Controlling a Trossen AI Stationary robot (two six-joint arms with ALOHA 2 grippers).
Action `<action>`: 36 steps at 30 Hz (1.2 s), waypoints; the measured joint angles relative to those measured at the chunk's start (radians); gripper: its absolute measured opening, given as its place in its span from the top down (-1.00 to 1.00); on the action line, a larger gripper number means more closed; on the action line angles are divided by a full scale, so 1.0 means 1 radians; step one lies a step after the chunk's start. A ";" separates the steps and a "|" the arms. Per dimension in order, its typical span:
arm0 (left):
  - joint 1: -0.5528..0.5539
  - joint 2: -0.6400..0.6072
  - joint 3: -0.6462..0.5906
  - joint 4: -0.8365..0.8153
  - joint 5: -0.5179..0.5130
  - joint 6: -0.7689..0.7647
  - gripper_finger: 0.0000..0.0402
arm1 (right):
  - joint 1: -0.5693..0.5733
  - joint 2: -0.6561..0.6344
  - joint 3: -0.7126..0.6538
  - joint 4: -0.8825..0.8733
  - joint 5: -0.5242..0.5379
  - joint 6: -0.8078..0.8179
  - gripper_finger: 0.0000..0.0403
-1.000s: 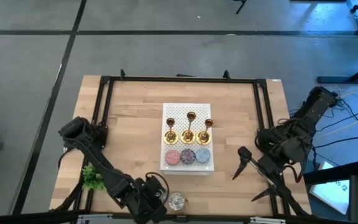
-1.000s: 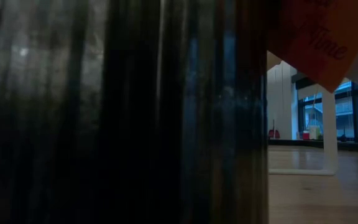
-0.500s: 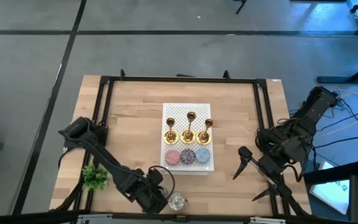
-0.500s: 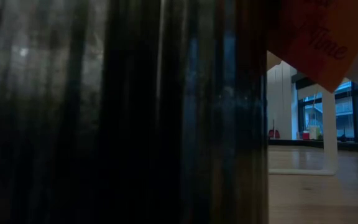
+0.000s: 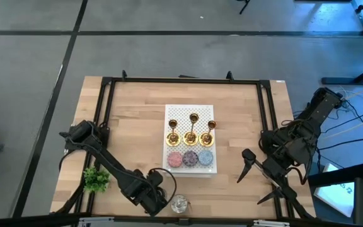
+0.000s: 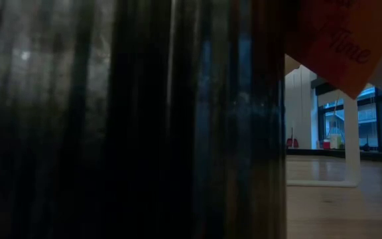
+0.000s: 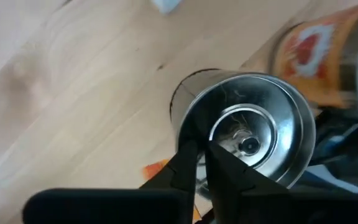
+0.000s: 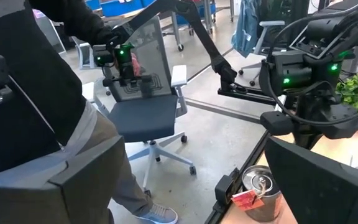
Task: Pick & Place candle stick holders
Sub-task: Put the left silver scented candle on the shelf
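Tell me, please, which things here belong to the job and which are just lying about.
Job: three gold candle stick holders on the white board.

Lying about: pink disc, purple disc, blue disc; green plant; silvery pot, rim pinched by the left gripper. Right gripper waits open, right side.

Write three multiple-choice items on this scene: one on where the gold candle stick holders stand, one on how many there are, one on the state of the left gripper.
1. The candle stick holders stand:
A. on the white board
B. on the floor
C. beside the green plant

2. How many are there?
A. one
B. five
C. three

3. The left gripper is:
A. wide open above the board
B. closed on the rim of the silvery pot
C. holding a candle stick holder

Key: 1 A, the high view shows them on the board; 2 C, three gold stems; 3 B, the left wrist view shows its fingers pinching the rim.
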 joint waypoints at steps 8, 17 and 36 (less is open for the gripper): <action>-0.005 0.000 0.000 -0.047 0.008 -0.012 0.99 | 0.000 -0.005 0.000 -0.005 -0.003 0.000 -0.94; -0.008 0.000 0.000 -0.167 -0.005 -0.084 0.94 | 0.000 -0.005 0.000 -0.005 -0.003 0.000 -0.94; -0.083 -0.200 0.039 -0.145 -0.380 -0.190 0.99 | 0.000 -0.009 0.000 -0.009 0.015 0.006 -0.94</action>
